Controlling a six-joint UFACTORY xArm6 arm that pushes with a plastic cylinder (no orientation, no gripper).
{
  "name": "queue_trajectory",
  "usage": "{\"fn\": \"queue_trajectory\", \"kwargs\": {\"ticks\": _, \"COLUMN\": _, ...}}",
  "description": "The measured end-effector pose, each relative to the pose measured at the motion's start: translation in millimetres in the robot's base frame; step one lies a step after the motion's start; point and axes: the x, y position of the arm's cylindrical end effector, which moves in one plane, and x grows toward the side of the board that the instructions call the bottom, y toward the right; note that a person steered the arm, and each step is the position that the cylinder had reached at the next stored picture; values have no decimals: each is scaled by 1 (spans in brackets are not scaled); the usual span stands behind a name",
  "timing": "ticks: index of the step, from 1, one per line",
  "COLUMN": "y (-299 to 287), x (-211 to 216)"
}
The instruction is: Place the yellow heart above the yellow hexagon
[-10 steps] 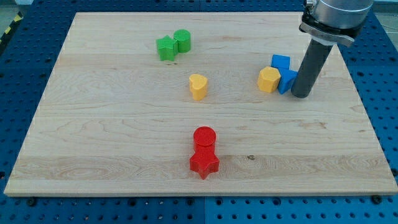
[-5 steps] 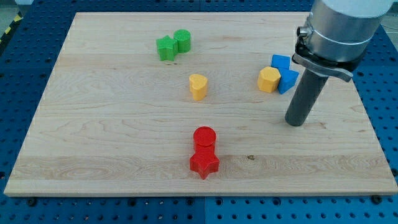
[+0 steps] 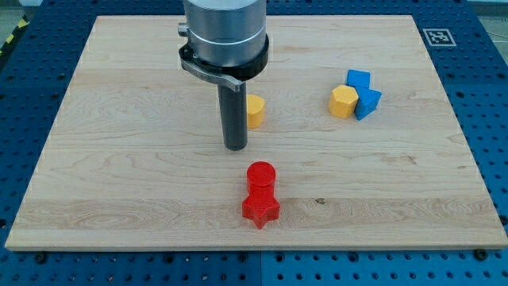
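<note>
The yellow heart (image 3: 255, 110) lies near the board's middle, partly hidden behind my rod. My tip (image 3: 236, 147) rests on the board just below and left of the heart, close to it, and above the red blocks. The yellow hexagon (image 3: 344, 102) lies at the view's right, touching two blue blocks: one (image 3: 359, 79) above it and one (image 3: 368, 103) at its right.
A red cylinder (image 3: 260, 175) and a red star (image 3: 260, 207) lie touching, below my tip. The arm's body (image 3: 224, 32) hides the green blocks at the upper left. The wooden board (image 3: 119, 175) lies on a blue perforated table.
My tip has moved far left, from beside the blue blocks at the right to just below-left of the yellow heart. The arm now covers the green blocks. No block has moved.
</note>
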Motion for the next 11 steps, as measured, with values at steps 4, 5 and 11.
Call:
{"fn": "queue_trajectory", "kwargs": {"ticks": 4, "y": 20, "x": -31}}
{"fn": "queue_trajectory", "kwargs": {"ticks": 5, "y": 45, "x": -35}}
{"fn": "queue_trajectory", "kwargs": {"ticks": 11, "y": 77, "x": -89}}
